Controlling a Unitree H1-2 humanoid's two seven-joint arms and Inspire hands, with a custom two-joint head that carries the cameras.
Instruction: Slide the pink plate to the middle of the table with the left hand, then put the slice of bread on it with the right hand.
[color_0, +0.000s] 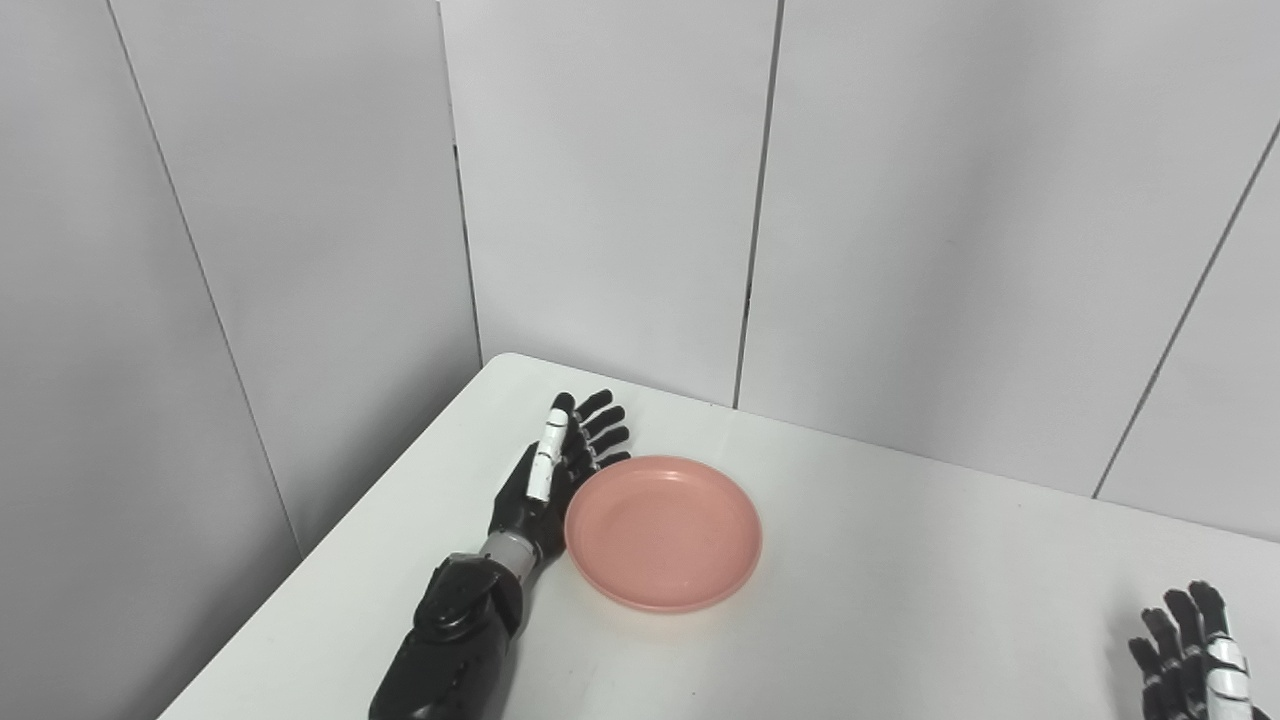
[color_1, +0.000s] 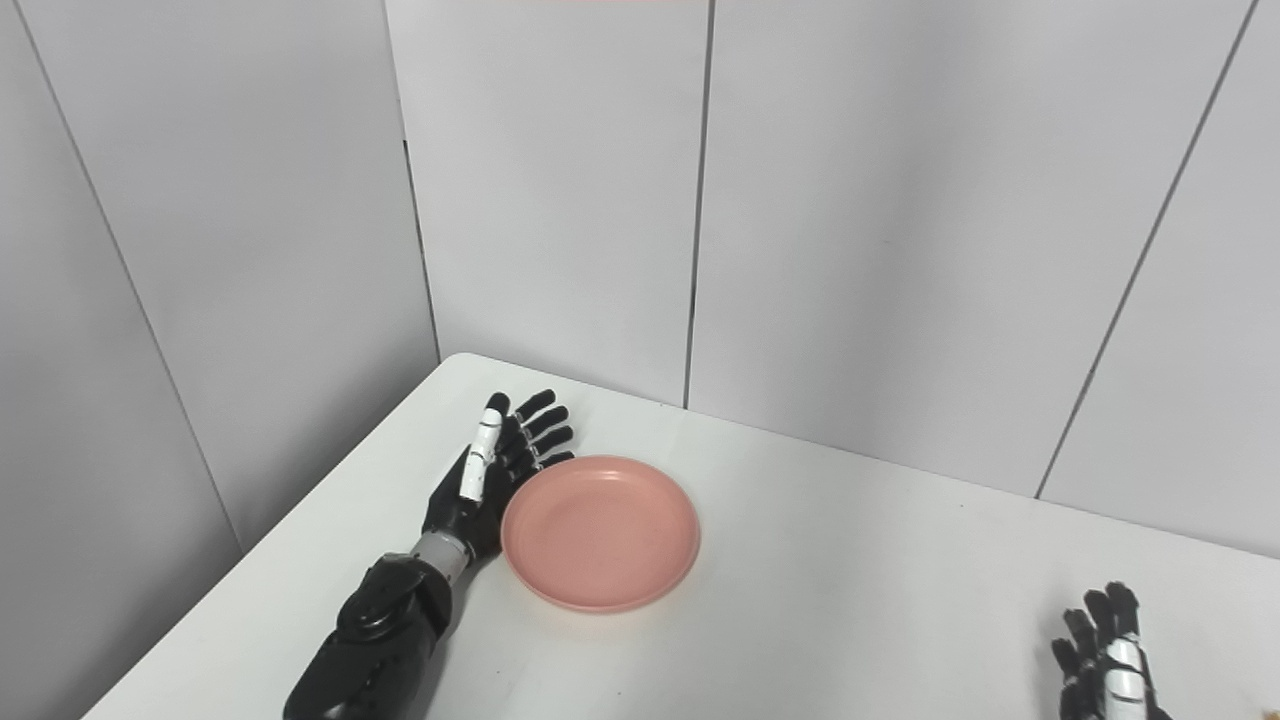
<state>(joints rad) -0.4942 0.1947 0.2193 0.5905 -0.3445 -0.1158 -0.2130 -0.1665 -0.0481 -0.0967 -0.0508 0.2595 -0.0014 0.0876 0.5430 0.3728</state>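
Resting edge-on against the left rim of the plate (color_0: 663, 532), your left hand (color_0: 553, 470) is open: its fingers (color_0: 603, 425) are straight and slightly fanned, pointing toward the back of the table (color_0: 900, 600), and it grips nothing. The palm side faces the plate and appears to touch its rim, though you cannot be sure of contact from these views. The thumb, with its white segment, lies along the top of the hand. The dark forearm runs back from the wrist to the bottom edge of the picture.

The plate is pink, round and shallow, sitting flat on the white table, left of centre and toward the far-left part of the surface. It holds nothing.

Your right hand (color_1: 1110, 650) shows only partly at the bottom right corner, well apart from the plate. Its fingers point up and are spread, and you can see nothing held in them, so it reads as open.

Behind the table stand plain grey wall panels (color_0: 600, 200), meeting at a corner just beyond the left hand.
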